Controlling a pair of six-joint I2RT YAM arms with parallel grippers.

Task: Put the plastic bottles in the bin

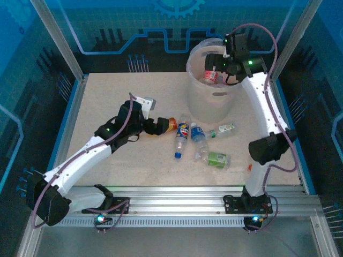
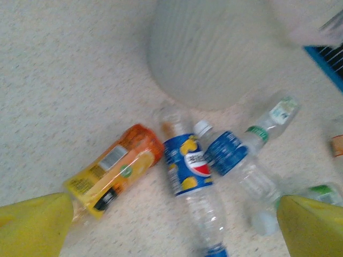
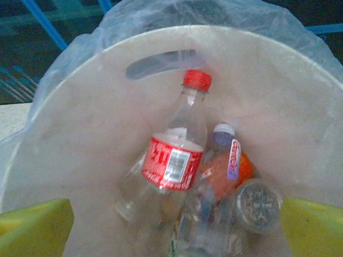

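Note:
The bin (image 1: 211, 99) is an off-white bucket with a clear liner at the back right of the table. My right gripper (image 1: 215, 63) hangs open and empty over its mouth. Below those open jaws (image 3: 177, 230) a red-label bottle (image 3: 174, 160) and an orange-label bottle (image 3: 225, 171) lie inside the bin (image 3: 75, 160). My left gripper (image 1: 161, 126) is open well above the table, beside an orange-label bottle (image 1: 170, 124). Its view (image 2: 171, 235) shows that orange bottle (image 2: 115, 171), a Pepsi-label bottle (image 2: 187, 166), a blue-label bottle (image 2: 228, 152) and a green-and-white one (image 2: 273, 115), all lying flat.
A green-label bottle (image 1: 217, 158) lies nearer the front, close to the right arm's elbow (image 1: 268, 147). Aluminium posts and blue panels fence the table. A metal rail (image 1: 177, 206) runs along the near edge.

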